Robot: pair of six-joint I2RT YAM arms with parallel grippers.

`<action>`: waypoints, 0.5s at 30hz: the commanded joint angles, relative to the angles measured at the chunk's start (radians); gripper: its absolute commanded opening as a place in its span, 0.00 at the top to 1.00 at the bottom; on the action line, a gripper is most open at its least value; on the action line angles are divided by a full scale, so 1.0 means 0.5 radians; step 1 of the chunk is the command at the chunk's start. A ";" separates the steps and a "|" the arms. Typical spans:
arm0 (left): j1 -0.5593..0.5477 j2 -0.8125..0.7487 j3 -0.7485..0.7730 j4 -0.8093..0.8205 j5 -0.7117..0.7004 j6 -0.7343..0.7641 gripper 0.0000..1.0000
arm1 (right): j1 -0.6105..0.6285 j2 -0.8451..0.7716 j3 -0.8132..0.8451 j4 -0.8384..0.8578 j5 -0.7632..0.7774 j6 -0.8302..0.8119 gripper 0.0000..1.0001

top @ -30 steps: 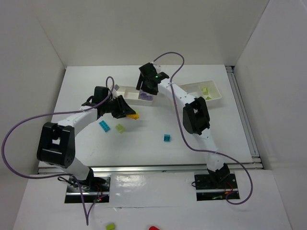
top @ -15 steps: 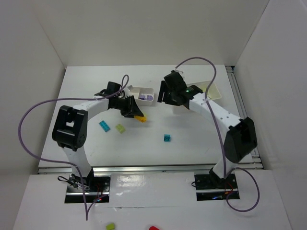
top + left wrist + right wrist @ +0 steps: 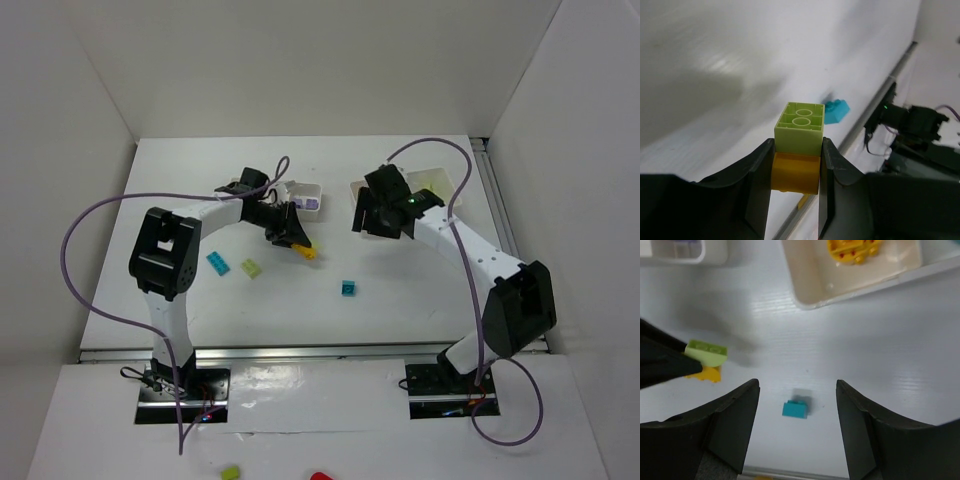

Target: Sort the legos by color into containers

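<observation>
My left gripper (image 3: 292, 236) is shut on a lime green brick (image 3: 800, 122) stacked on a yellow-orange brick (image 3: 796, 172), held above the table middle; the pair also shows in the top view (image 3: 306, 251). My right gripper (image 3: 380, 216) is open and empty, hovering beyond a teal brick (image 3: 795, 410), which lies on the table (image 3: 348, 288). The right tray (image 3: 810, 285) holds yellow bricks (image 3: 852, 247). The left tray (image 3: 296, 188) holds purple bricks (image 3: 310, 203). Another teal brick (image 3: 217, 263) and a lime brick (image 3: 250, 268) lie at the left.
The right arm covers much of the right tray (image 3: 440, 182) in the top view. The table's front rail (image 3: 310, 350) runs along the near edge. A lime piece (image 3: 230, 472) and a red piece (image 3: 320, 477) lie off the table in front.
My left gripper has carried the stacked bricks to the right. My right gripper has swung right and nearer, from over the left tray to beside the right tray.
</observation>
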 commanded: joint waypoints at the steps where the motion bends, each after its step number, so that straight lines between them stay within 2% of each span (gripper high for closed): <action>1: -0.020 -0.003 0.080 -0.038 0.452 0.209 1.00 | -0.070 -0.215 -0.152 0.305 -0.494 -0.114 0.30; 3: -0.020 -0.003 0.101 -0.038 0.734 0.285 1.00 | -0.155 -0.261 -0.256 0.478 -0.846 -0.170 0.30; 4: -0.020 -0.003 0.101 -0.038 0.793 0.337 1.00 | -0.174 -0.279 -0.305 0.561 -1.176 -0.197 0.30; 7: -0.039 -0.024 0.083 -0.038 0.931 0.408 1.00 | -0.196 -0.301 -0.435 0.810 -1.595 -0.222 0.30; 11: -0.039 -0.061 0.083 0.005 1.100 0.451 1.00 | -0.196 -0.218 -0.462 0.899 -1.918 -0.314 0.29; 15: -0.057 -0.101 0.083 0.005 1.229 0.500 1.00 | -0.196 -0.148 -0.423 0.853 -2.090 -0.427 0.18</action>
